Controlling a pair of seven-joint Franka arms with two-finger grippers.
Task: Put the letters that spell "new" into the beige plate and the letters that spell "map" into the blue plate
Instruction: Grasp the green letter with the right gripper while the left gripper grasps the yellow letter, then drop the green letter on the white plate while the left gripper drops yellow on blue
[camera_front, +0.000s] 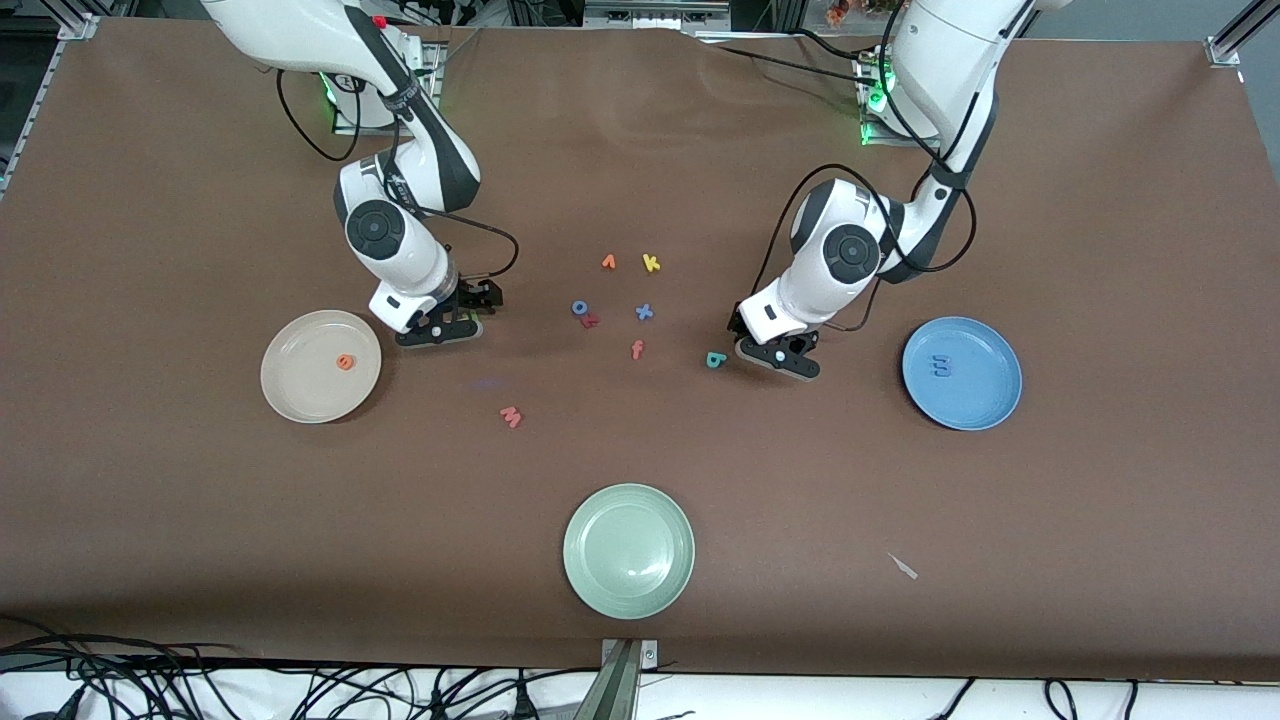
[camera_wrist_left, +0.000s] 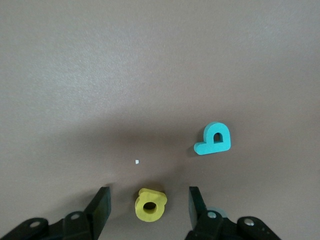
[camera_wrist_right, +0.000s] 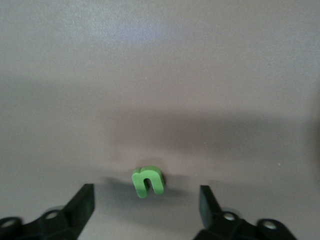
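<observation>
Left wrist view shows the left gripper (camera_wrist_left: 148, 207) low over the tabletop (camera_wrist_left: 150, 65), fingers apart on either side of the yellow looped letter (camera_wrist_left: 150, 204). The teal looped letter (camera_wrist_left: 214, 139) lies just beside it, untouched. To do this well, the fingers should close square on the yellow letter's flanks without nudging the teal one. The right gripper (camera_wrist_right: 147, 205) also stands apart, straddling the green n (camera_wrist_right: 148, 181) — it is centred for closing. On the beige plate (camera_front: 290, 395) sits the orange e (camera_front: 345, 362); the blue m (camera_front: 941, 367) lies on the blue plate (camera_front: 990, 400); the pinkish-red w (camera_front: 511, 416) waits on the tabletop.
</observation>
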